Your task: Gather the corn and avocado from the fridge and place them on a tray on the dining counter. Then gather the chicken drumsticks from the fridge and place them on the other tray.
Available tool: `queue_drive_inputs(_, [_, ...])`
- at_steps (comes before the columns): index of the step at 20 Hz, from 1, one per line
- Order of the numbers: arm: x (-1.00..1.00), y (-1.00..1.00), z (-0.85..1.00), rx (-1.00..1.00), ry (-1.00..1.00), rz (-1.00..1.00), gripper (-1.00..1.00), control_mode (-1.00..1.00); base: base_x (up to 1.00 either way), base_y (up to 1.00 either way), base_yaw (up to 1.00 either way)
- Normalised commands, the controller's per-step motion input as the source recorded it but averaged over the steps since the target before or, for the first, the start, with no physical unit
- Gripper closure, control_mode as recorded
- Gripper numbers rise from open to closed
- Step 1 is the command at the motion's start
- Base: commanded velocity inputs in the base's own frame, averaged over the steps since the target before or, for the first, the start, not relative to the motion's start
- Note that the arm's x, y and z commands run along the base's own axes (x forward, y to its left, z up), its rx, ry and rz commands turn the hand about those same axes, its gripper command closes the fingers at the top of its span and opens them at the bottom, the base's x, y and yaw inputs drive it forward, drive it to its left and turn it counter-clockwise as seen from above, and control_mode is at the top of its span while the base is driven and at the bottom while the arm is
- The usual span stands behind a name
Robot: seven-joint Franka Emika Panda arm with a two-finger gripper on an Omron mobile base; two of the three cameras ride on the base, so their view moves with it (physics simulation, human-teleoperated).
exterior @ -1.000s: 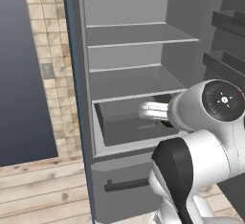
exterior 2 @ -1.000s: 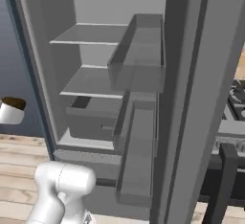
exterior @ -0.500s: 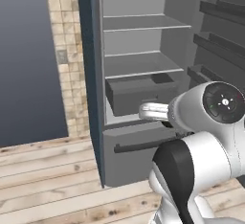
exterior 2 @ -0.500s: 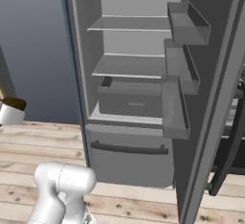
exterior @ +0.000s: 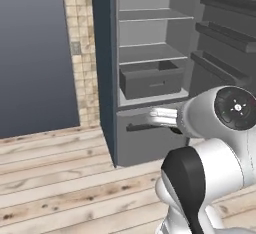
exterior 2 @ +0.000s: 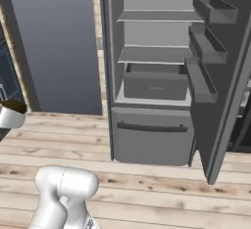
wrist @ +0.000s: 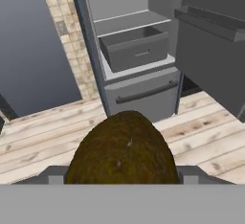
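A brown-green avocado [wrist: 122, 149] sits right in front of the hand camera, held between my gripper's [wrist: 122, 179] two fingers, which are shut on it. In the left base view the gripper [exterior: 159, 116] points left at about the height of the fridge's lower drawer, well short of the fridge. The open fridge [exterior: 150, 53] stands ahead with grey shelves and a pulled-out crisper drawer [exterior 2: 156, 83], whose inside I can partly see. In the right base view the hand's end [exterior 2: 10, 116] pokes in at the left edge.
The fridge door [exterior 2: 215, 76] with its bins swings open on the right. A closed freezer drawer [exterior 2: 152, 137] sits below the shelves. Wooden floor [exterior: 60, 178] lies between me and the fridge. A dark panel [exterior: 30, 53] and a tiled strip [exterior: 80, 53] stand to the left.
The whole scene has shifted: the base has backed away from the fridge, which now looks smaller and farther off. The hand stays shut on the avocado.
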Motion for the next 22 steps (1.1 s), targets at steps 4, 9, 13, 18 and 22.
queue_drive_inputs(4, [0.0,0.0,0.0,0.0,0.0,0.0,1.0,1.0,-0.13,0.98,-0.2])
queue_drive_inputs(9, [0.0,0.0,0.0,0.0,0.0,0.0,1.0,1.0,-0.08,0.94,-0.27])
queue_drive_inputs(13, [0.0,0.0,0.0,0.0,0.0,0.0,1.0,1.0,-0.49,0.45,-0.43])
queue_drive_inputs(18, [0.0,0.0,0.0,0.0,0.0,0.0,1.0,1.0,-0.66,0.34,-0.47])
queue_drive_inputs(22, [0.0,0.0,0.0,0.0,0.0,0.0,1.0,1.0,-0.83,0.25,-0.4])
